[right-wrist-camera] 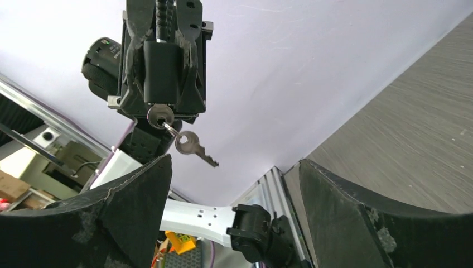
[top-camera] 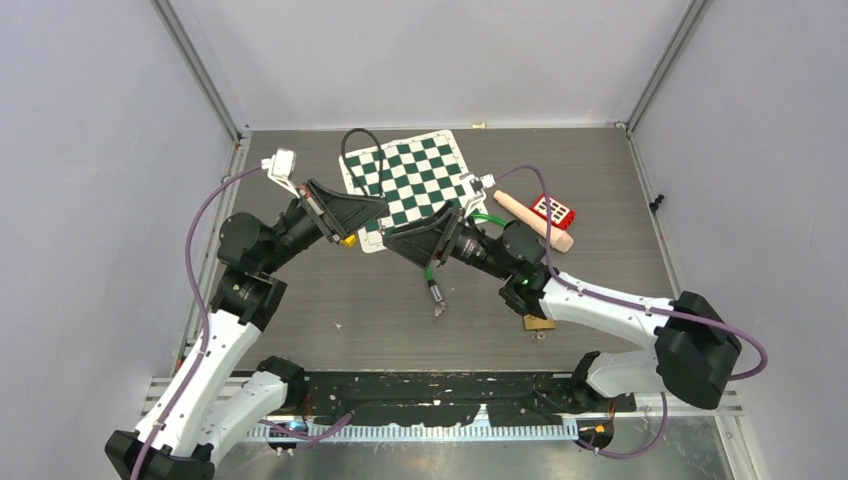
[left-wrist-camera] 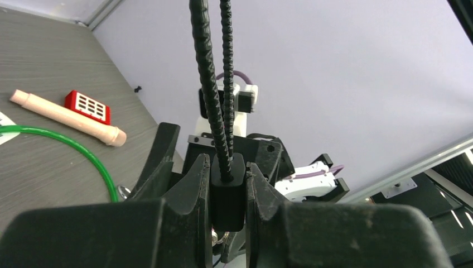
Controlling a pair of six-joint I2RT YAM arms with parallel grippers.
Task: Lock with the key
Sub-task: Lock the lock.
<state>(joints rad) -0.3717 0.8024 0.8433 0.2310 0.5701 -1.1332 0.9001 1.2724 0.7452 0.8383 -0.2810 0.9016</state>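
Note:
My left gripper (left-wrist-camera: 228, 167) is shut on the black lock body (left-wrist-camera: 227, 195), held in the air with its black ribbed cable (left-wrist-camera: 209, 84) looping upward. In the right wrist view the lock body (right-wrist-camera: 162, 70) hangs between the left fingers with a silver key (right-wrist-camera: 159, 116) in its lower end; a second key (right-wrist-camera: 192, 146) dangles from the ring. My right gripper (right-wrist-camera: 235, 162) is wide open and empty just below the keys, touching nothing. In the top view the left gripper (top-camera: 380, 208) and right gripper (top-camera: 388, 238) nearly meet over the table's middle.
A green-and-white checkerboard mat (top-camera: 410, 180) lies at the back. A wooden pin (top-camera: 530, 218) and a red block (top-camera: 552, 211) lie to its right. A green cable (top-camera: 485, 218) ends in a dark piece (top-camera: 437, 295). A small tan item (top-camera: 538, 322) lies near the right arm.

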